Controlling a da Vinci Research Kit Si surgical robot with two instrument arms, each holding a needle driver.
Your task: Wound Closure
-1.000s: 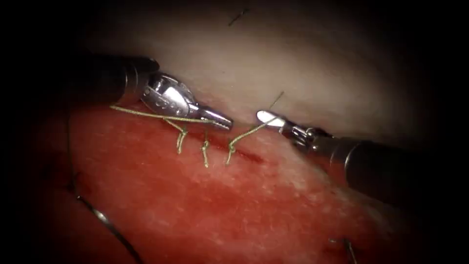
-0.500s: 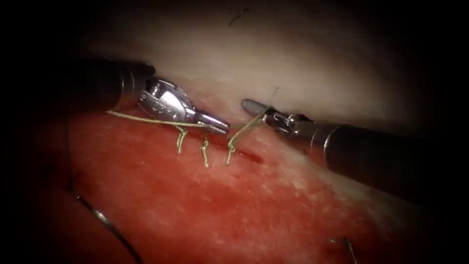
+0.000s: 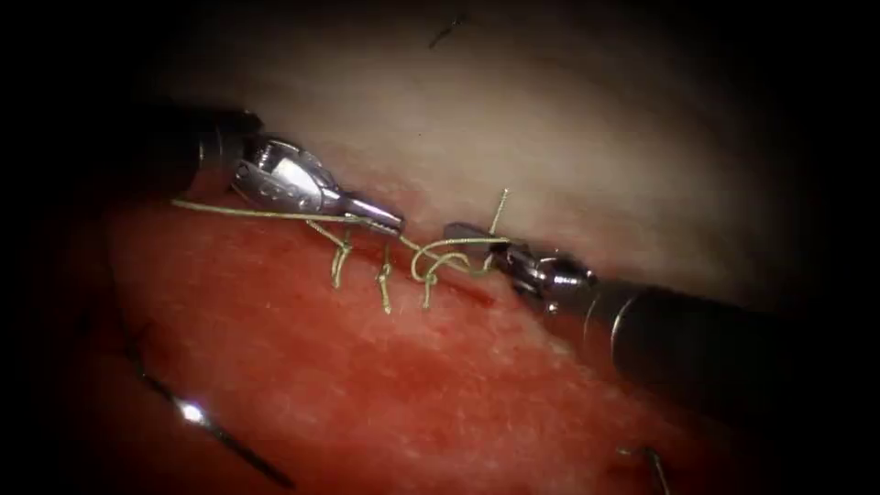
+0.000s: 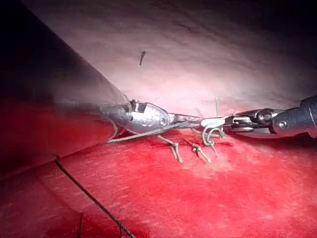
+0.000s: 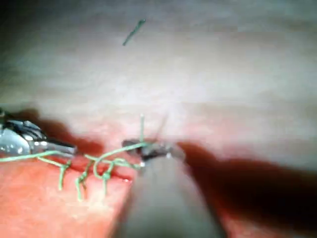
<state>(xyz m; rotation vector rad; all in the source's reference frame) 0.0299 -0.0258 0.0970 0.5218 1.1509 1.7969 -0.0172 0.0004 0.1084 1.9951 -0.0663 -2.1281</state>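
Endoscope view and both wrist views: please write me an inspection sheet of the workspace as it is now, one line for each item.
Surface: tissue, pale above the cut, wet with red fluid below it.
Job's things: thread runs taut from the left to the stitches on the cut and slack in a loop; the needle lies free on the tissue, left of the stitches.
Clutter: cut end of thread; another.
Grippers: left pincer shut on the thread; right pincer shut on the thread beside the loop.
Cables: nothing seen.
Surroundings: dark.
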